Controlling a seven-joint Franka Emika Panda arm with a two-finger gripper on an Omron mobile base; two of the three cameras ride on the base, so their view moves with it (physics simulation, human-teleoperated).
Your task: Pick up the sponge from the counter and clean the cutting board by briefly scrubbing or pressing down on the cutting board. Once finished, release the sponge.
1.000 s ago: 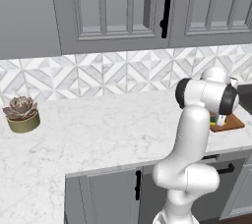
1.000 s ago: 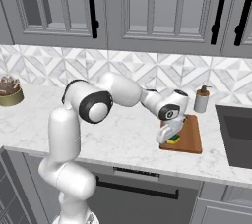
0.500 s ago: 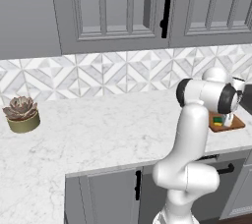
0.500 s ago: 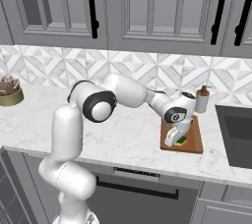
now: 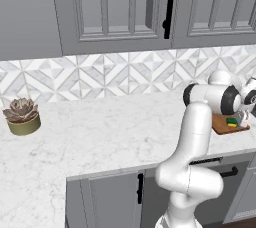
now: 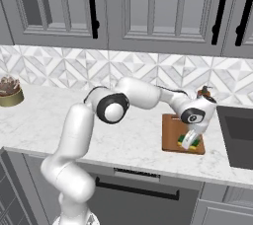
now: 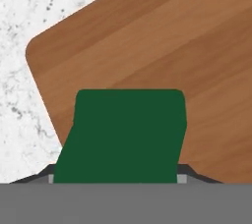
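On the broad white marble counter [image 6: 123,140] with faint grey lines, one flat reddish-brown wooden cutting board [image 6: 174,129] is seen. It is a thin rectangle with rounded corners, and wood grain is shown on it in the hand view [image 7: 162,41]. It lies near the front edge of the counter, just beside a dark sink [image 6: 239,137].

One small sponge [image 6: 191,143] is found on the front part of the board. It is a little block with a dark green top and a yellow body. In the hand view its smooth green top [image 7: 125,134] is seen up close, with the board under it and behind it. In the left base view the sponge [image 5: 232,121] is shown as a small green and yellow spot on the board [image 5: 220,123].

One two-finger gripper [image 6: 189,141] is held down at the sponge. The sponge is pinched between its two fingers, one at each side.

One small potted plant [image 5: 21,116] with reddish-green pointed leaves in a round pot is placed far away at the other end of the counter. One small light grey bottle with a brown top [image 6: 204,92] is stood behind the board. Four long black handles are counted on the grey cabinet doors [image 6: 158,7] in the right base view.
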